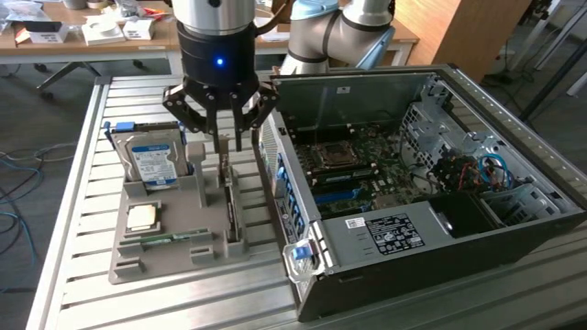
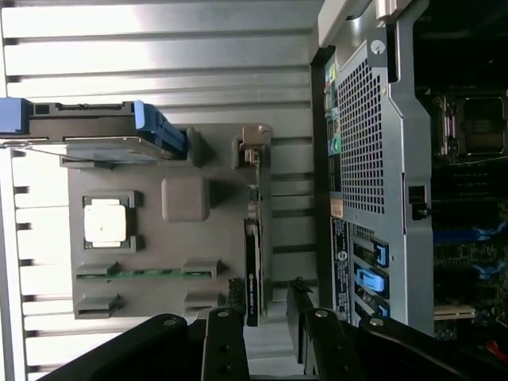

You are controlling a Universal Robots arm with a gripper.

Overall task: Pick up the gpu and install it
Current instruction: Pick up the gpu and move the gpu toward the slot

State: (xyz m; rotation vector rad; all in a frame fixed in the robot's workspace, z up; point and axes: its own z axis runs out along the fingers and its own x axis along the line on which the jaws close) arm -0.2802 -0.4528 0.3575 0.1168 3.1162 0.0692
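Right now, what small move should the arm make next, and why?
Probably lower straight down. The open jaws hover above the gpu, which stands on edge in a slot of the grey holder and is not yet between them; a short descent would likely put one on each side.

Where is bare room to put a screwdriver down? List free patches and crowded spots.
Bare slats of the table lie between the grey tray and the near edge, and along the tray's side on the exterior view's left. Crowded: the narrow strip between tray and computer case, where the open tool hangs over the gpu.
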